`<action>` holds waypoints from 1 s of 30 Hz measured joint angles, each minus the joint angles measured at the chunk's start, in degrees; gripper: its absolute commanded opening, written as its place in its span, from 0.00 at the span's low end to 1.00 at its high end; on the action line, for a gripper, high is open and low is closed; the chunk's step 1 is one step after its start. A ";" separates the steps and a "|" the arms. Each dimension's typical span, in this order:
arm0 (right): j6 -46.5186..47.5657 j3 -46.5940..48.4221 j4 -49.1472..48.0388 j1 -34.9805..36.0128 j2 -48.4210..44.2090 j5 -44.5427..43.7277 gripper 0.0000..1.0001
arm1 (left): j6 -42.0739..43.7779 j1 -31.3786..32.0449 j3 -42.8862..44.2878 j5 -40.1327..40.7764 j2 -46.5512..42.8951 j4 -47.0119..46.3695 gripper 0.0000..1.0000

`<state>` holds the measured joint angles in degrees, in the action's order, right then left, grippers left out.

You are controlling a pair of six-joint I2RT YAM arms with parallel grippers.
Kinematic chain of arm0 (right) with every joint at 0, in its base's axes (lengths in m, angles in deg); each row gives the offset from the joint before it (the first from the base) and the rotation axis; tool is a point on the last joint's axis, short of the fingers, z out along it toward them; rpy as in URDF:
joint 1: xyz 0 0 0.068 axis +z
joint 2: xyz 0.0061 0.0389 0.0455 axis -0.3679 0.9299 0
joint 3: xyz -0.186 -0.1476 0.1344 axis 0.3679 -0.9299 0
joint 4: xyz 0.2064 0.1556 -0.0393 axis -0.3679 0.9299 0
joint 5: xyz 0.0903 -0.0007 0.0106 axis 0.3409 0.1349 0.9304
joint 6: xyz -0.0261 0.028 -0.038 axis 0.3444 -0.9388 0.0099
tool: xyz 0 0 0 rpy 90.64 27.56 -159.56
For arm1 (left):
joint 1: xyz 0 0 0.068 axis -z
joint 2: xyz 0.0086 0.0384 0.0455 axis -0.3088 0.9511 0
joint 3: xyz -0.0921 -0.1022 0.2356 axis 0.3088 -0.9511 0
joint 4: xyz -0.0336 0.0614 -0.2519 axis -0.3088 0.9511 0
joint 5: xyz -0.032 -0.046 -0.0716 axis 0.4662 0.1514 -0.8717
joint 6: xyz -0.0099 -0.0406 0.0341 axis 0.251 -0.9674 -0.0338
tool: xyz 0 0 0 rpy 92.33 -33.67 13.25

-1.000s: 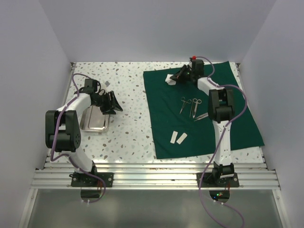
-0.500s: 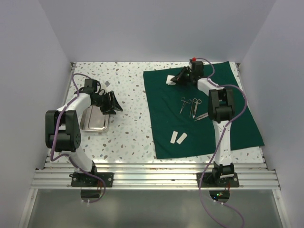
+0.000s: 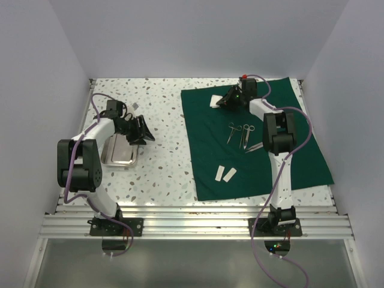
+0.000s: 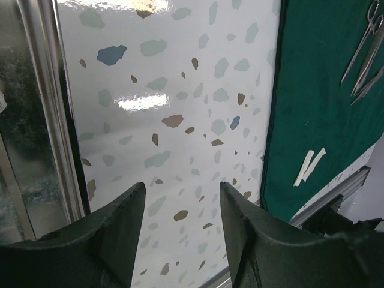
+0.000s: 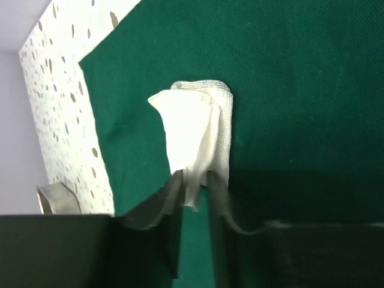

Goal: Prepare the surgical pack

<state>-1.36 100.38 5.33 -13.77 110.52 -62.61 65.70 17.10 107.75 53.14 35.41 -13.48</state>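
Crumpled white gauze piece [image 5: 195, 129] sits on the dark green cloth drape [image 5: 300, 90], near the bench's far edge. It lies straight ahead of the right pincer [image 5: 195, 201], its long axis in line with the fingers and its tail between the tips. Jaws narrowly apart; grip looks loose. Left pincer [image 4: 180, 191] apart, empty, well off by the shiny steel tray [image 3: 117, 157] at the left edge. Right arm is nearer.

Bright, even light; glare on the tabletop [image 4: 138, 103]
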 measured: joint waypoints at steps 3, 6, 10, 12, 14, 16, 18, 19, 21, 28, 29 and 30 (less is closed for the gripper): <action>0.39 0.02 0.83 0.00 0.00 -0.31 0.34 | -0.02 -0.07 -0.07 -0.07 0.00 0.00 0.57; 1.01 0.24 1.73 0.00 -0.31 -0.44 0.38 | -0.02 -0.13 -0.07 -0.15 0.00 0.02 0.57; 2.56 0.79 4.52 -0.09 -1.29 -0.90 0.41 | -0.02 -0.13 -0.07 -0.37 0.00 0.00 0.56; 3.15 0.79 5.90 -0.28 -2.14 -0.92 0.42 | -0.02 -0.13 -0.09 -0.44 0.00 0.00 0.57; 3.80 0.79 6.84 -0.59 -3.10 -0.90 0.44 | -0.02 -0.13 -0.09 -0.57 0.00 0.00 0.56; 4.20 0.79 7.48 -1.11 -3.98 -0.85 0.47 | -0.02 -0.13 -0.11 -0.76 0.00 -0.02 0.56; 4.48 1.25 8.17 -1.68 -4.26 -0.72 0.52 | -0.02 -0.13 -0.20 -0.85 0.00 -0.15 0.56; 4.66 1.75 8.55 -2.01 -4.26 -0.59 0.53 | -0.02 -0.13 -0.26 -0.92 0.00 -0.20 0.56; 4.90 2.73 9.33 -2.60 -4.22 0.00 0.57 | -0.02 -0.13 -0.35 -0.96 0.00 -0.17 0.56; 4.98 7.85 9.01 -3.32 -1.38 2.21 0.58 | -0.02 -0.13 -0.35 -0.98 0.00 -0.22 0.57; 4.94 8.11 8.83 -3.32 -0.72 2.38 0.57 | -0.02 -0.15 -0.35 -0.98 0.00 -0.22 0.57; 4.90 8.15 8.72 -3.26 0.00 2.49 0.57 | -0.02 -0.15 -0.35 -0.98 0.00 -0.20 0.57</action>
<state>3.53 108.54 14.05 -17.03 110.52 -60.12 65.68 16.95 107.40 52.16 35.41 -13.67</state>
